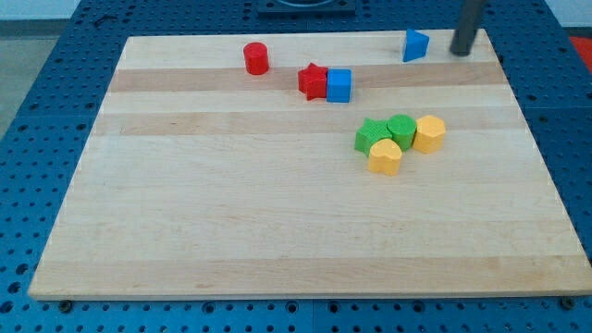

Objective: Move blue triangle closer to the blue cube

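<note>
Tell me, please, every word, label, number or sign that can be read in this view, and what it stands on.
None: no readable text shows.
The wooden board, the blue triangle, the blue cube, the other blocks and my tip, just to the triangle's right in the view, all look unmarked.
</note>
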